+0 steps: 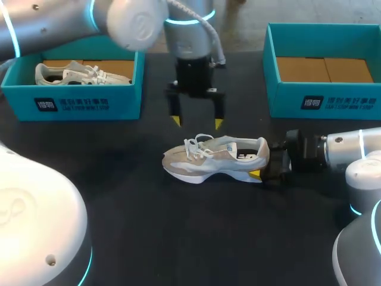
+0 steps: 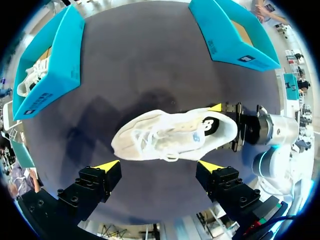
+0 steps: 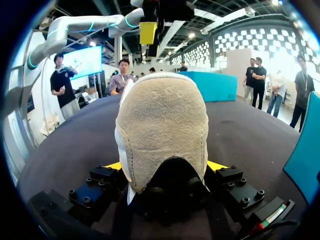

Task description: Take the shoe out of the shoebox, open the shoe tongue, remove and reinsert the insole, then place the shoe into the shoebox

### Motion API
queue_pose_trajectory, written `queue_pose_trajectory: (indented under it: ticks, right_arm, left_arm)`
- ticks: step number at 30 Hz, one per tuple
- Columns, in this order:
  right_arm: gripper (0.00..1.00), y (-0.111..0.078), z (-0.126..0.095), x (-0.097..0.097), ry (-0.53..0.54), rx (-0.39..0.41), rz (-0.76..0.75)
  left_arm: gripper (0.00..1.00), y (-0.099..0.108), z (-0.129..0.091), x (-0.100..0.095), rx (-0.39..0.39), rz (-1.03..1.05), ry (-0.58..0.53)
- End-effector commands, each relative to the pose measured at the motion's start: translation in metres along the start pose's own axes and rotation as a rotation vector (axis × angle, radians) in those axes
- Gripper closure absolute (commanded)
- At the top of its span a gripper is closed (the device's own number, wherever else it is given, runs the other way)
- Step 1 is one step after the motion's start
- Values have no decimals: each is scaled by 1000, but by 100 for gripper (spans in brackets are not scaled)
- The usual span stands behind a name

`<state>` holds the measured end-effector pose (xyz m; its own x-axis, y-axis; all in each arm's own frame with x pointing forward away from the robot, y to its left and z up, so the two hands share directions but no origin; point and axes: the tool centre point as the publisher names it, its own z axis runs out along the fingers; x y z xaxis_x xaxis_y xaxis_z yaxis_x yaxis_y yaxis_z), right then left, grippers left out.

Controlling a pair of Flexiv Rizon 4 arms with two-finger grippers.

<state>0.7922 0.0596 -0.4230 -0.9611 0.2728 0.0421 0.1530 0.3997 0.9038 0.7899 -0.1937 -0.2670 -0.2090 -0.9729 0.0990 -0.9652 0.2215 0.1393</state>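
Observation:
A beige and white shoe (image 1: 217, 158) lies on its sole in the middle of the dark table, toe to the left. My right gripper (image 1: 262, 161) comes in low from the right and is shut on the shoe's heel (image 3: 162, 125), a yellow-tipped finger (image 3: 112, 166) pressed to each side. My left gripper (image 1: 197, 123) hangs open well above the shoe near the laces, its tips clear of it. An empty teal shoebox (image 1: 333, 101) stands at the back right.
A second teal shoebox (image 1: 71, 101) at the back left holds another pale shoe (image 1: 80, 73). In the left wrist view both boxes (image 2: 55, 65) (image 2: 230, 40) lie beyond the shoe. Bare dark tabletop (image 1: 178, 226) spreads in front.

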Motion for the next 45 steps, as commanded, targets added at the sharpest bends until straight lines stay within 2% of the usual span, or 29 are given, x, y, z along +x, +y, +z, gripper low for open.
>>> queue_pose_trajectory:
  ticks: [1,8,10,14,22,31,33,34,40,45]
  right_arm:
    - [100,1,1,0,-1,5,1]
    - [100,1,1,0,-1,5,1]
    - [100,1,1,0,-1,5,1]
    - [100,1,1,0,-1,5,1]
    - [100,1,1,0,-1,5,1]
    - [100,1,1,0,-1,5,1]
    - [100,1,1,0,-1,5,1]
    - [100,1,1,0,-1,5,1]
    - [100,1,1,0,-1,5,1]
    - [100,1,1,0,-1,5,1]
  left_arm:
    - [0,-2,2,5,-2,-2,-16]
    - [0,-2,2,5,-2,-2,-16]
    - [0,-6,7,6,-32,-31,-25]
    - [0,-9,12,22,-55,-3,-69]
    - [0,-12,29,53,-42,57,-193]
    - [0,-20,53,72,-30,46,-246]
    - [0,-20,56,74,-29,41,-256]
    - [0,-22,62,77,5,17,-281]
    - [0,-25,75,81,25,-18,-317]
    - [0,-26,78,81,11,-33,-318]
